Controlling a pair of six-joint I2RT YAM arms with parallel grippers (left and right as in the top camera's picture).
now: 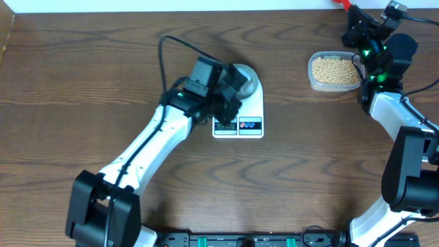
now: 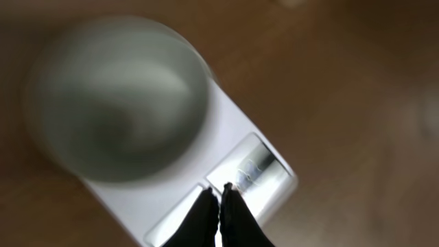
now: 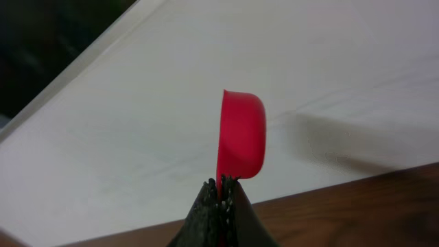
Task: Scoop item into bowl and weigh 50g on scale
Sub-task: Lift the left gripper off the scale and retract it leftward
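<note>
Holding beans (image 1: pixel 334 69), the clear container (image 1: pixel 333 88) sits apart from the bowl (image 1: pixel 251 81).

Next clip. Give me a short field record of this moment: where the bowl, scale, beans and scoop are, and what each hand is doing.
bowl: sits on the scale, looks empty (view blurred)
scale: display end toward the robot
beans: in the clear container, by the right arm
left hand: shut, holding nothing, tips over the scale's front by the display; contact unclear
right hand: shut on the red scoop, beyond the container
scoop contents: cannot tell
progress: no beans seen in the bowl
</note>
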